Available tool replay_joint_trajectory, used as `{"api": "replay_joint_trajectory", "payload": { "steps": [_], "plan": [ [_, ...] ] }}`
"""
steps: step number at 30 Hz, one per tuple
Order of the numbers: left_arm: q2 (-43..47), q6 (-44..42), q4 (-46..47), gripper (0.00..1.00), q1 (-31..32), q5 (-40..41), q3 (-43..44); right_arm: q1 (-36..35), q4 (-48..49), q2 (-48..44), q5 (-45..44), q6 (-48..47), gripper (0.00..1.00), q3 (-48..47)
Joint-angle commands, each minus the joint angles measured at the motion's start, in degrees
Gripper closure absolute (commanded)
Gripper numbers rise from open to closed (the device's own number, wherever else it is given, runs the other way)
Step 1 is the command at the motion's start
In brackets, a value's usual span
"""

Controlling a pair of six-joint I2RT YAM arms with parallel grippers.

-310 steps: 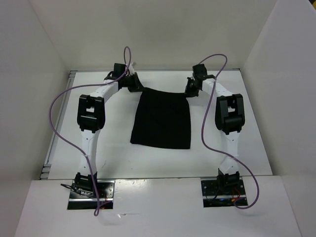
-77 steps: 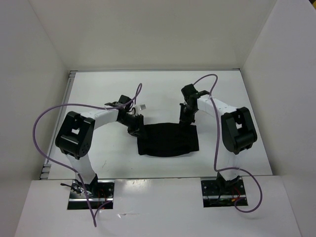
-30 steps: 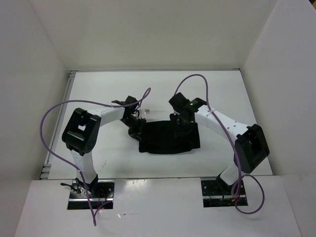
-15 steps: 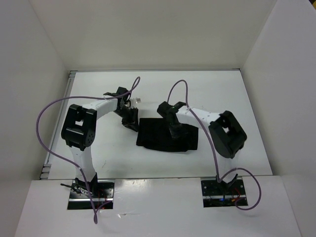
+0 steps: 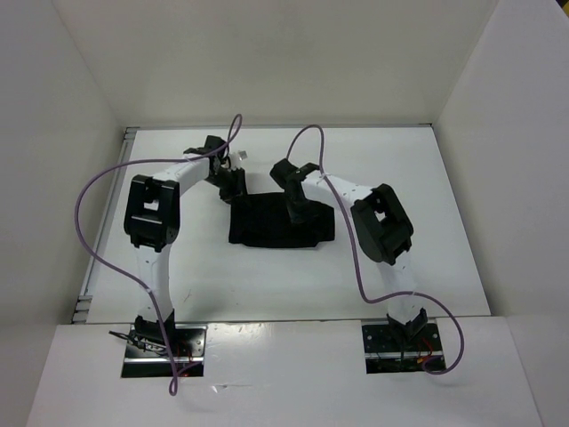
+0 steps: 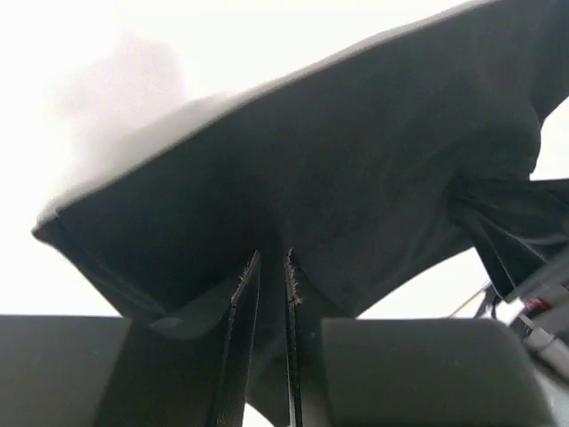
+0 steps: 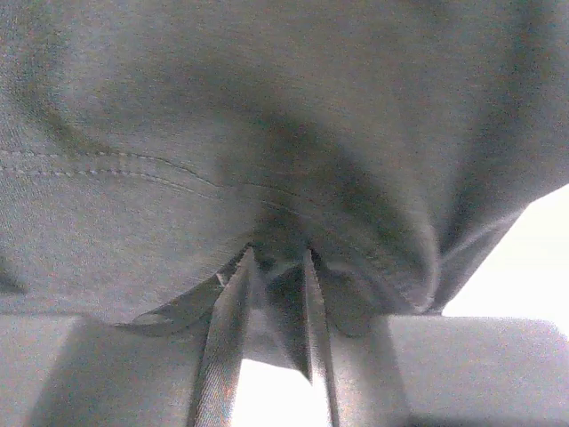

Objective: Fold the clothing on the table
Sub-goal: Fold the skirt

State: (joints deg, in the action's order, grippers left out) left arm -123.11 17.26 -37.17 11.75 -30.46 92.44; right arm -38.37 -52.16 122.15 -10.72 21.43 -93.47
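The clothing is a black, folded, wide strip lying in the middle of the white table. My left gripper is at its far left corner. In the left wrist view the narrow jaws pinch a fold of the clothing, which stretches away from them, lifted. My right gripper reaches over the garment's top middle. In the right wrist view its fingers are partly open around a bunched seam of the clothing, which fills the view.
White walls enclose the table on three sides. Purple cables loop off both arms. A metal rail runs along the table's left edge. Both arm bases sit at the near edge.
Both grippers have moved left and toward the far side, dragging the clothing with them. The right arm's elbow has swung in closer.
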Motion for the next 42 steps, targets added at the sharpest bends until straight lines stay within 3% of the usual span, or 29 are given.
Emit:
{"api": "replay_joint_trajectory", "payload": {
  "steps": [1,5,17,27,42],
  "plan": [
    [0.5,0.5,-1.3,0.76,-3.0,-0.4,4.3,1.5,4.3,-0.8,0.1,-1.6,0.63,-3.7],
    [4.4,0.5,-1.3,0.76,-5.4,0.3,4.9,-0.5,3.2,-8.0,-1.0,-4.3,0.50,-1.3],
    [11.3,0.5,-1.3,0.71,-9.3,-4.3,3.4,-12.0,4.3,-14.0,-14.7,-10.4,0.49,6.6],
    [13.9,0.0,-1.3,0.71,-10.3,-6.5,-0.9,-14.5,5.1,-5.7,-22.5,-11.5,0.51,3.6],
    [15.4,-0.6,-1.3,0.70,-10.9,-7.0,-3.3,-14.5,8.8,-0.2,-23.7,-13.7,0.62,1.3]
  ]
}}
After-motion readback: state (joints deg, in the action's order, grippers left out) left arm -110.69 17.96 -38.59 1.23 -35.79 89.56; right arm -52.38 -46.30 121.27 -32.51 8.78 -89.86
